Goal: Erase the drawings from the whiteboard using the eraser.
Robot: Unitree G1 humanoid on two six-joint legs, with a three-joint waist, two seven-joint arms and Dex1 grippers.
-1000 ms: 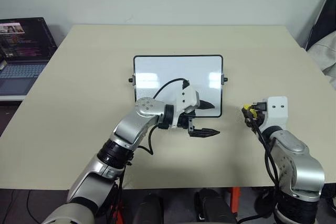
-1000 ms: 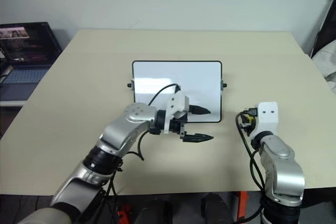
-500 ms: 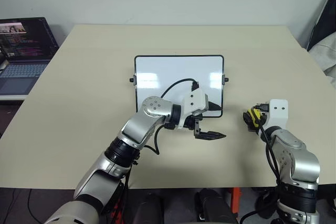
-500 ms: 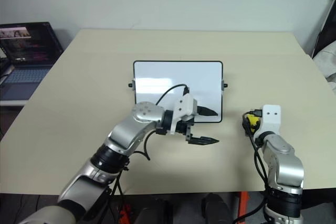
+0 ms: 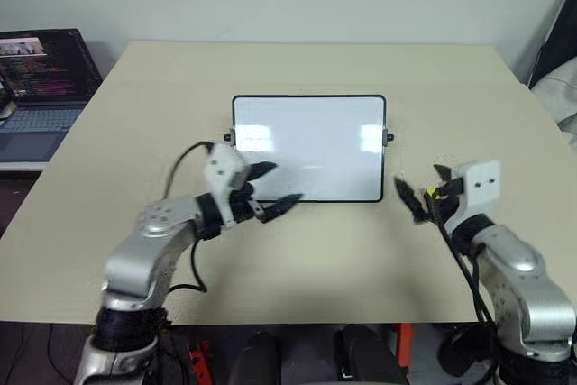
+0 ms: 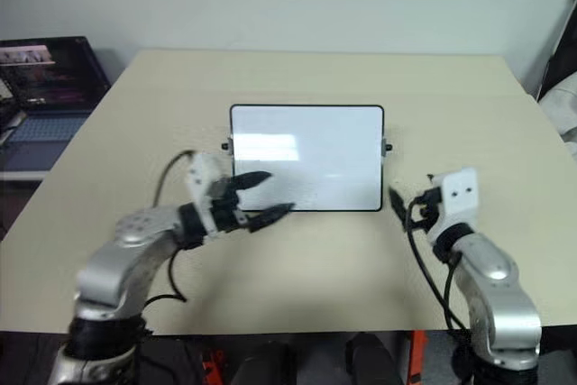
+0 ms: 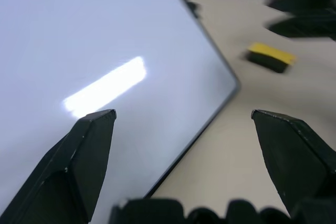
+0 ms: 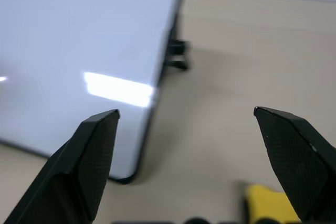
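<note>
Two tools are hanging released: the right tool (image 8: 197, 145) just above the eraser (image 8: 269, 205) lying on the tabletop (image 5: 297, 259), right of the whiteboard (image 5: 309, 147); left tool (image 5: 270, 188) near its near-left corner.

Whiteboard mid-table, eraser to its right.
Whiteboard (image 5: 309, 147) stands on the table (image 5: 297, 65); eraser (image 7: 270, 57) on the table just off its right edge; laptop (image 5: 41, 78) far left.

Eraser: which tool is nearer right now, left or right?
Right. The right tool hangs open just above the eraser, which lies on the table. The left tool, also open, is across the whiteboard, at its opposite lower corner.
</note>
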